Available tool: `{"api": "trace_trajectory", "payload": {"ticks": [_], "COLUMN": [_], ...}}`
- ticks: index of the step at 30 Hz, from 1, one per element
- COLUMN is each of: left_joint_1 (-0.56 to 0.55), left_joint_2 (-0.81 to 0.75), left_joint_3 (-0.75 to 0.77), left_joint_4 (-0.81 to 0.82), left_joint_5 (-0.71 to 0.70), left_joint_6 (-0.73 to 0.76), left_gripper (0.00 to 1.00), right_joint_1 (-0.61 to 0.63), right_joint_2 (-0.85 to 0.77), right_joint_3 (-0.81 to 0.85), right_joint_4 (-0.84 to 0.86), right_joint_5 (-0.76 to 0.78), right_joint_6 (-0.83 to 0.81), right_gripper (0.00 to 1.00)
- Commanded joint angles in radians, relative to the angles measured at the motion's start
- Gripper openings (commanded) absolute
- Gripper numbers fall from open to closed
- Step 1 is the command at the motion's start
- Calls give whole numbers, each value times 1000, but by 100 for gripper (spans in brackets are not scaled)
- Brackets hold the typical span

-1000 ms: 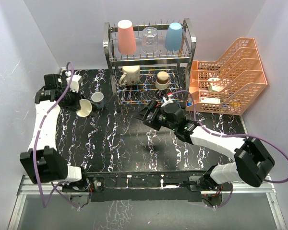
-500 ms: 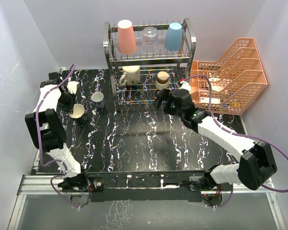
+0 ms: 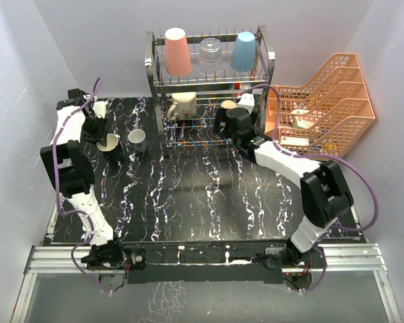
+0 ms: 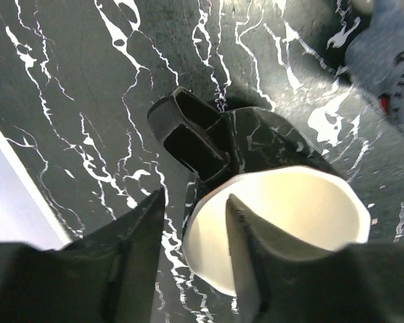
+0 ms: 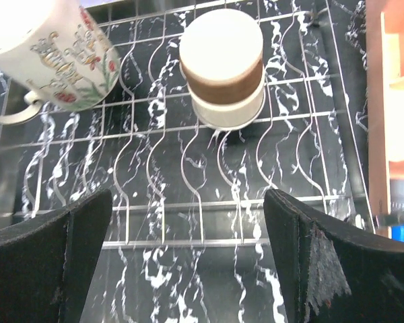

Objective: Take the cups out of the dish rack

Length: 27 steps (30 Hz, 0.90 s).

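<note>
Black cream-lined cup (image 4: pixel 289 208), rim between the left fingers (image 4: pixel 131 269), fingers slightly parted

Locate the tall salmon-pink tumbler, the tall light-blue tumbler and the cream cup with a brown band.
tall salmon-pink tumbler (image 3: pixel 177 52): top external view, mid side wall.
tall light-blue tumbler (image 3: pixel 243 52): top external view, mid side wall.
cream cup with a brown band (image 5: pixel 221 86): right wrist view, on the band.
</note>
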State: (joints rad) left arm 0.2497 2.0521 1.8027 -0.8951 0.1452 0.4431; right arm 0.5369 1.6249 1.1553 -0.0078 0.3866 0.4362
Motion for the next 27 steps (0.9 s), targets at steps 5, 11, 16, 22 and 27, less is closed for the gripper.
{"api": "trace_trajectory", "payload": {"ticks": [5, 11, 16, 22, 27], "left_joint_1": [3, 4, 4, 4, 3], "left_joint_2": [-89, -126, -167, -300, -397], "left_joint_3": [123, 245, 261, 72, -75], "left_joint_4": [-75, -164, -231, -225, -224], "left_joint_5": [84, 155, 284, 463, 557], "left_joint_6": [-1, -21, -47, -36, 4], "left_gripper": [76, 89, 95, 95, 94], "right_joint_1": [-34, -72, -85, -87, -87], "right_joint_2": [234, 344, 410, 495, 517], "right_joint_3": [175, 268, 322, 380, 381], "right_joint_4": [190, 204, 213, 238, 309], "right_joint_5": [137, 130, 123, 118, 85], "right_joint_6": [-175, -197, -214, -234, -241], "right_gripper": [99, 99, 99, 98, 92]}}
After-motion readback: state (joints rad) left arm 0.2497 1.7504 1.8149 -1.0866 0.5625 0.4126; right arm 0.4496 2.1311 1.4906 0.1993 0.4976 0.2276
